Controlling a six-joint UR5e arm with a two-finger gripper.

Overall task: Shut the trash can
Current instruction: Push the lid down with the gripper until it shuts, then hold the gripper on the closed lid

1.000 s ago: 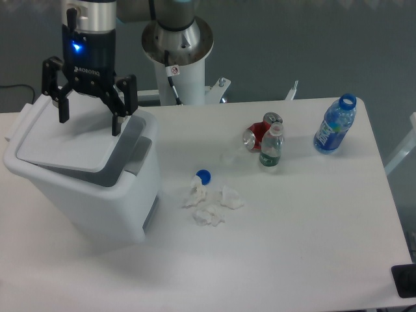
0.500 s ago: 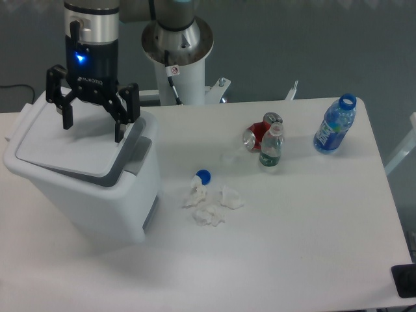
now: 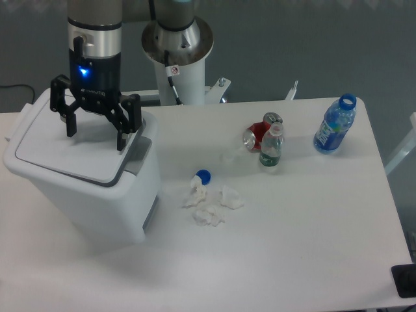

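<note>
The large white plastic trash can (image 3: 84, 182), rectangular with rounded corners, stood at about nine o'clock on the white bench (image 3: 292, 247), and its flat hinged lid (image 3: 68, 153) lay nearly flush in the rim. The black two-finger gripper (image 3: 94, 133) hung over the lid with fingers (image 3: 121, 138) spread and grasping nothing. By my reading, closing was almost done; only a last press to seat the lid might have remained.

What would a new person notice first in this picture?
First, the big white trash can at the table's left, with the open gripper just above its lid. Next, the blue bottle at the far right, capped. Crumpled tissues and a blue cap lie mid-table.
</note>
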